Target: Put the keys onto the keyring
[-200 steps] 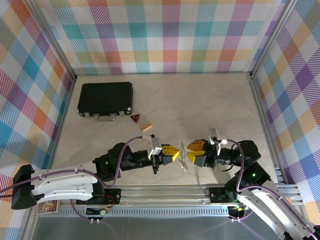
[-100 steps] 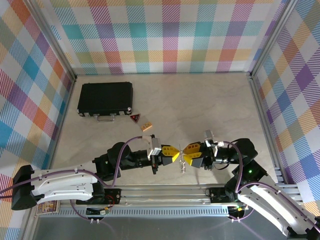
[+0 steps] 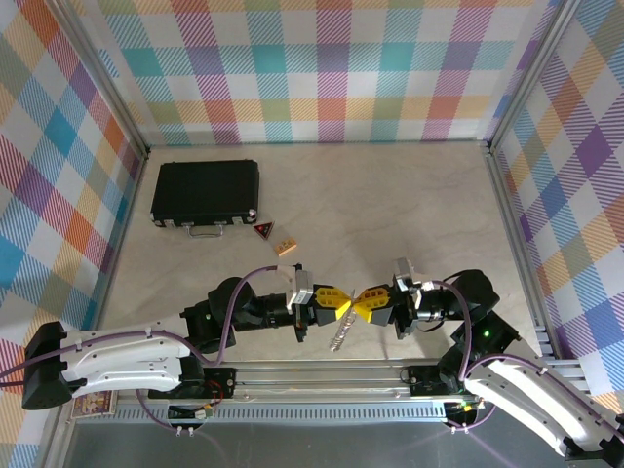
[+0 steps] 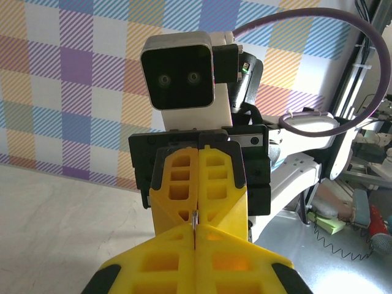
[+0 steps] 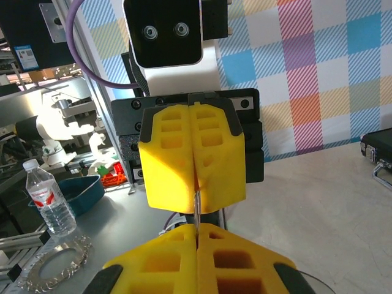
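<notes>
Keys [image 3: 338, 334] just beneath left gripper [image 3: 341, 304] and right gripper [image 3: 364, 307] (tip to tip)

White shells, black joints on left arm [image 3: 127, 363], right arm [image 3: 526, 390]; purple cables [image 4: 318, 12]; left claw [image 3: 343, 306], right claw [image 3: 363, 307] yellow, latticed.

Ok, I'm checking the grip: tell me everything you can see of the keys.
The keys are a small silver-grey metal bunch, hanging slantwise just below where the left gripper and right gripper meet tip to tip. Both yellow-fingered grippers are shut on thin metal at its top. Single keys are too small to tell apart.
</notes>
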Robot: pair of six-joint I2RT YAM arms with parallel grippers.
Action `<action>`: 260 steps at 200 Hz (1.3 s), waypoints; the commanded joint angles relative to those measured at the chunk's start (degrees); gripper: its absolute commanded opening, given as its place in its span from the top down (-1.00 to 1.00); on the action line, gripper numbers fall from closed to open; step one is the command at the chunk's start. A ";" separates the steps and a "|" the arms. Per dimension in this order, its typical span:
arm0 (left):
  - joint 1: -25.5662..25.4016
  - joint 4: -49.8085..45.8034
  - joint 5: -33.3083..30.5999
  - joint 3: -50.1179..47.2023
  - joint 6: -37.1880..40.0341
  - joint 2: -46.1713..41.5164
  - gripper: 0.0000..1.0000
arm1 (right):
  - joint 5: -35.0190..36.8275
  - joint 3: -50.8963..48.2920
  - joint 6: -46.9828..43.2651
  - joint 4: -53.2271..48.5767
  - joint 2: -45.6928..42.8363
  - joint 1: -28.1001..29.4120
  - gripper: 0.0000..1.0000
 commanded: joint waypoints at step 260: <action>3.28 -46.53 -5.32 16.46 10.62 -4.61 0.07 | 27.80 27.65 -29.92 -39.70 19.01 16.06 1.00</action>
